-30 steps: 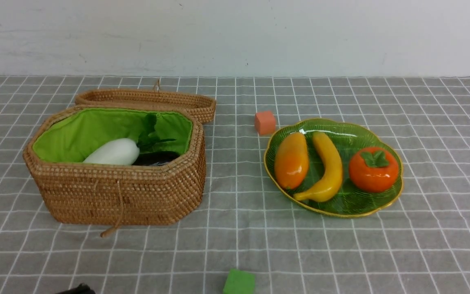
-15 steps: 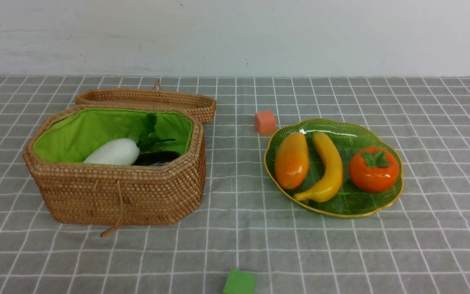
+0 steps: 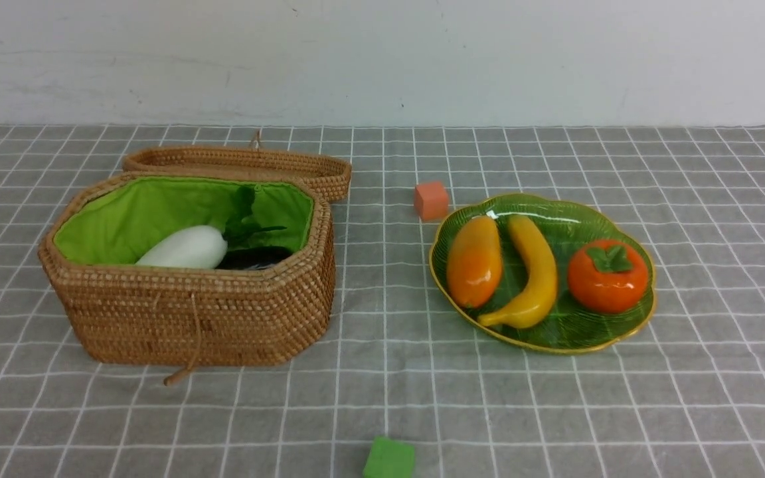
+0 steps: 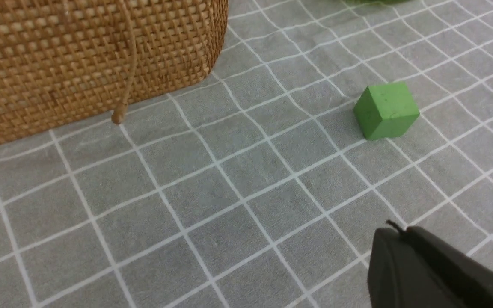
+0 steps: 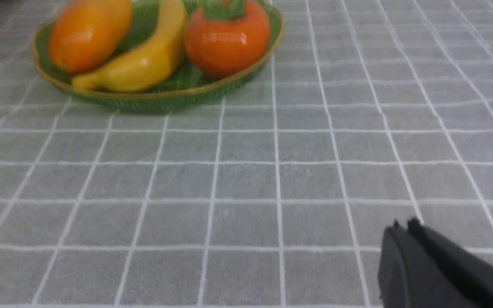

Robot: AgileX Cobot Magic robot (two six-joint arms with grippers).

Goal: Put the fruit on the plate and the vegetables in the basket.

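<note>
Front view shows me the sorting looks finished: the mango [image 3: 474,261], banana [image 3: 530,271] and persimmon [image 3: 607,276] all lie on the plate [image 3: 628,325], and in the basket [image 3: 190,312] I see the white radish [image 3: 184,248] with a dark shape beside it that I take for the eggplant [image 3: 253,257]; the gourd I cannot find, so it may be hidden below the rim. Neither arm appears in this view. Each wrist camera catches the tip of its own tool: the left gripper [image 4: 394,229] and the right gripper [image 5: 402,226] both have their jaws pressed together with nothing between them, low over the cloth. As I judge it, the step in hand is simply to park, so I would keep both arms well back and low, away from the basket wall and the plate's lip, and touch nothing. The orange cube [image 3: 431,200] just beside the plate and the green cube [image 4: 386,111] near the basket front are decoys; I leave them. The fruits are glossy and rounded and would roll on the ribbed, translucent green glass if bumped. The wicker is coarse, tan and stiff, lined in bright green cloth, with its lid [image 3: 243,162] folded back behind and a cord [image 4: 123,85] hanging down its front. The tablecloth [image 3: 382,398] is soft grey with a white grid.
</note>
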